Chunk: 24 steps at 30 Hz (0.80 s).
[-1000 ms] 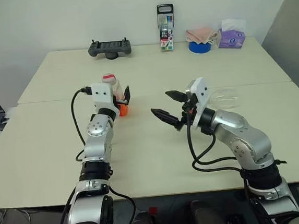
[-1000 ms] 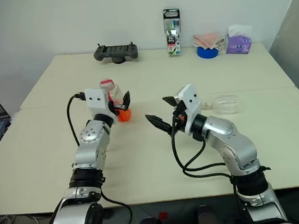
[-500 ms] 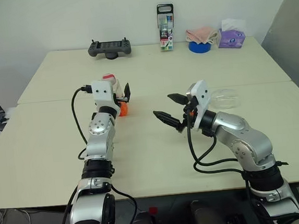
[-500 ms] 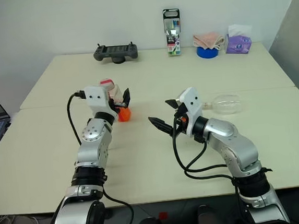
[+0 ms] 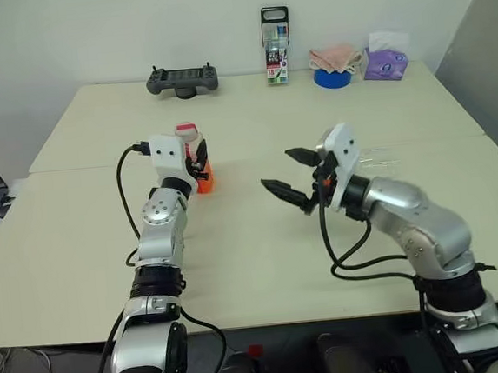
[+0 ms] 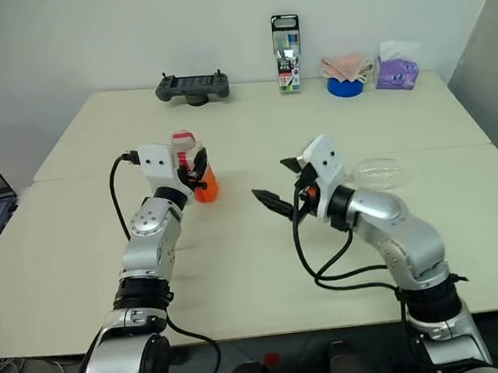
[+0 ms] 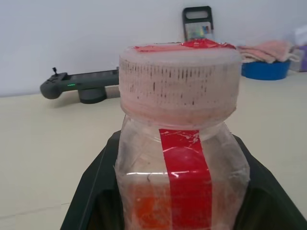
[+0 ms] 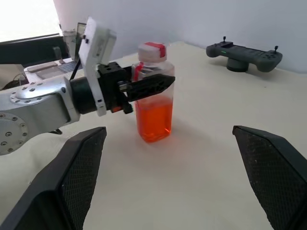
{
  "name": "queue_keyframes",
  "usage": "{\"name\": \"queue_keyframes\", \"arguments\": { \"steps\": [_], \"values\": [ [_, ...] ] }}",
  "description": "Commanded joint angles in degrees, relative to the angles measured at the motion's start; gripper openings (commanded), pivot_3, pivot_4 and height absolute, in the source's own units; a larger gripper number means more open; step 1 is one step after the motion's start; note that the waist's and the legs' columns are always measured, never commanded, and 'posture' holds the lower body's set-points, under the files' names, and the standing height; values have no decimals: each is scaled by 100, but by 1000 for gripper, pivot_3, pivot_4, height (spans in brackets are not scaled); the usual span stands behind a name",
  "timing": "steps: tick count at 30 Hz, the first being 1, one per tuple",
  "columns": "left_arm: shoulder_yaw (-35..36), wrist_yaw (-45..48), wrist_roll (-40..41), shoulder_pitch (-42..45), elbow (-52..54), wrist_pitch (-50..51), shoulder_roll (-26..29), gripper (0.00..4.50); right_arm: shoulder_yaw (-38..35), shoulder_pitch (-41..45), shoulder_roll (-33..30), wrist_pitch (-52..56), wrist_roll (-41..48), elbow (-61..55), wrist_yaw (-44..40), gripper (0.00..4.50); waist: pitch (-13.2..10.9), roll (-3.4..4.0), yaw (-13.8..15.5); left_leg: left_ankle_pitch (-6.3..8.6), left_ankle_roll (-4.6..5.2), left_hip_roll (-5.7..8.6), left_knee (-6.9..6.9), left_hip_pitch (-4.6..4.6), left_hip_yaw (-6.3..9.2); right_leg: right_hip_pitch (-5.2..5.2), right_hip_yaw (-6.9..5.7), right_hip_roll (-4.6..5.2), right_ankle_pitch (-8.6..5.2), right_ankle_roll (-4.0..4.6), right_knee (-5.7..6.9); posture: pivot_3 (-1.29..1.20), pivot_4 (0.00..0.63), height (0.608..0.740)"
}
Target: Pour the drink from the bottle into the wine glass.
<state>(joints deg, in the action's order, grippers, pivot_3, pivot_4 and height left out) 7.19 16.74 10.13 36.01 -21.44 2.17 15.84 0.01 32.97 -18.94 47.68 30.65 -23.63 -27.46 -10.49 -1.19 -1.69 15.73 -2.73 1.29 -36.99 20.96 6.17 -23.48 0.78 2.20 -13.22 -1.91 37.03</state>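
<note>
The small clear plastic bottle (image 8: 153, 91) w/ a red-and-white cap stands upright on the pale table (image 5: 238, 266), left of the middle. The see-through orange-red drink (image 8: 154, 119) fills its lower part. The left gripper (image 8: 144, 86) pinches the bottle's upper body, fingers on both sides. The right gripper (image 5: 293, 176) hangs nearby, fingers spread wide, holding nothing. The clear wine glass (image 6: 377, 173) lies on its side behind the right arm.

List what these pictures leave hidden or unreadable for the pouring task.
- Wine glass: head views, lying behind the right arm; stem and foot hidden.
- Bottle: left wrist view, base cut off by the picture's bottom edge.
- Marker pack: print too small to read.
</note>
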Motion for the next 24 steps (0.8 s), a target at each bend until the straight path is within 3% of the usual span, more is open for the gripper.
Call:
{"name": "queue_keyframes", "arguments": {
  "steps": [1,8,14,24],
  "values": [
    [-76,539,403,-264,965,224,37,1932,-405,191,-95,441,666,-421,-52,4500,0,0,-1,0,0,0,1,1,0,-1,0,0,0,0,-2,0,150,740],
    [-738,1622,803,-881,2278,552,9,1932,-271,454,-190,686,1032,-418,-81,4500,0,0,0,1,1,1,0,5,-2,-4,2,2,0,0,1,0,150,740],
    [-1258,2056,944,-1346,3178,990,42,1932,291,395,-213,729,676,-588,173,4500,0,1,-18,1,2,-1,-1,1,-8,-3,8,-2,-1,-1,1,0,150,740],
    [-1419,2209,898,-1537,3318,1128,-23,1932,552,326,-51,705,398,-642,522,4500,0,1,-12,1,2,-2,-2,0,-7,-2,7,-4,-6,-9,2,0,150,740]
  ]
}}
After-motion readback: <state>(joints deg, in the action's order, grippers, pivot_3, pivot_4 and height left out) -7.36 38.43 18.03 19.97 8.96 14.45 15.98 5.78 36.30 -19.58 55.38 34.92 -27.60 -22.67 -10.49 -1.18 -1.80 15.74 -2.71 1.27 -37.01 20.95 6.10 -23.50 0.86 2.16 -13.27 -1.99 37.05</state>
